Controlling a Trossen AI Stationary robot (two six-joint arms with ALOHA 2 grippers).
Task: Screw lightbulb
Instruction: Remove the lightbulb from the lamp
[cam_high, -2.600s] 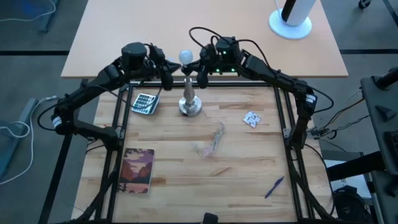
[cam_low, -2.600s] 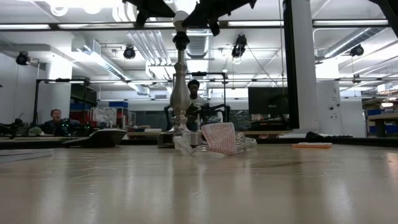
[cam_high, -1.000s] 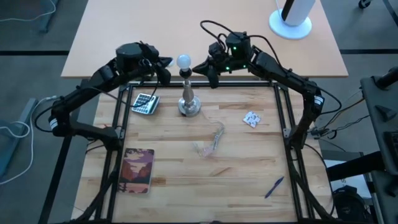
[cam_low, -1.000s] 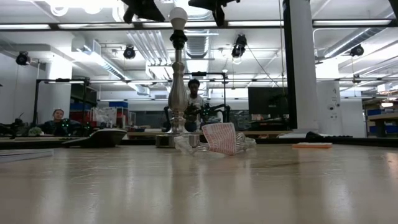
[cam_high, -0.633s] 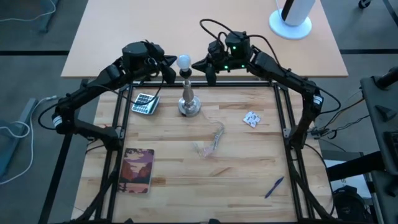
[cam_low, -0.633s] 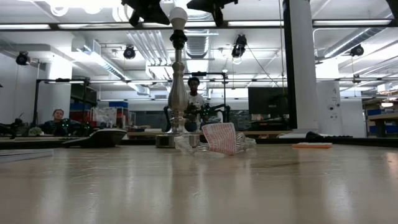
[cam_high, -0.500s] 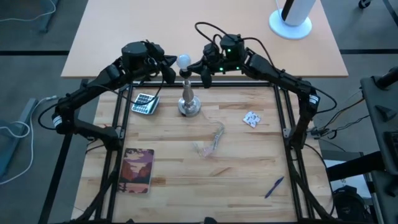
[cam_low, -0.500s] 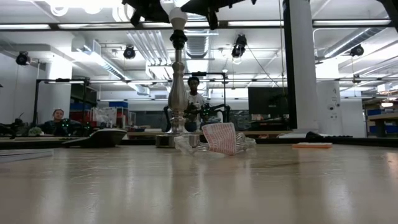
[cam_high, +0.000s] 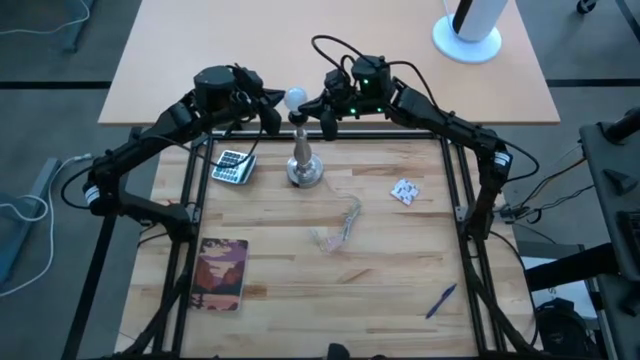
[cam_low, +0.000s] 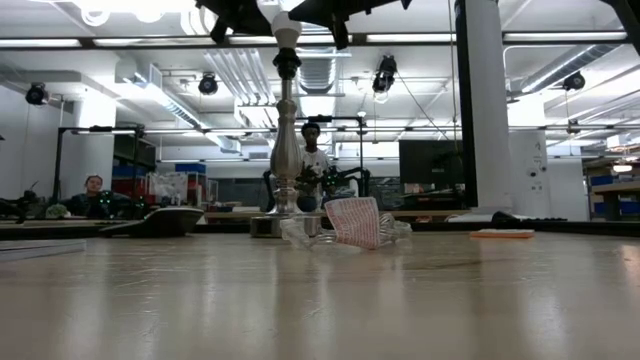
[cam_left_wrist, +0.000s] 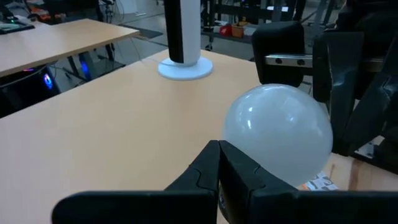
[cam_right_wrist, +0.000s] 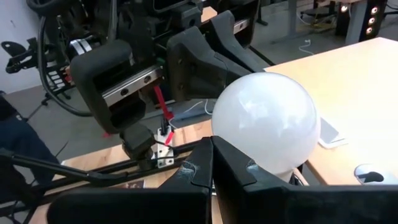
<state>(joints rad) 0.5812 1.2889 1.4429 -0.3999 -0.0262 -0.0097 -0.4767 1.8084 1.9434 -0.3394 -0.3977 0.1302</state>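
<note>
The white round lightbulb (cam_high: 294, 97) sits by its base in the black socket (cam_low: 288, 62) on top of the silver lamp stand (cam_high: 305, 166), which stands upright on the far middle of the wooden table. My left gripper (cam_high: 272, 112) is shut, close against the bulb's left side. My right gripper (cam_high: 320, 110) is shut, close against its right side. Each wrist view shows the bulb just past its own joined fingertips: the left wrist view (cam_left_wrist: 277, 134) and the right wrist view (cam_right_wrist: 266, 127). My left gripper's shut fingers (cam_left_wrist: 208, 171) come level from the table's left, their tips at the bulb's lower side (cam_left_wrist: 239, 155); I cannot tell whether they touch it. My right gripper's shut fingers (cam_right_wrist: 202, 168) come level from the table's right, their tips at the bulb's lower side (cam_right_wrist: 233, 155); I cannot tell whether they touch it.
A calculator (cam_high: 232, 166) lies left of the stand. Clear plastic wrapping (cam_high: 340, 225) lies in front of it, with a small white packet (cam_high: 405, 191) to the right. A booklet (cam_high: 222, 273) and a blue pen (cam_high: 441, 300) lie near the front.
My right gripper has moved only a little, beside the bulb. My left gripper has moved only a little, beside the bulb. The bulb and stand have stayed upright in place.
</note>
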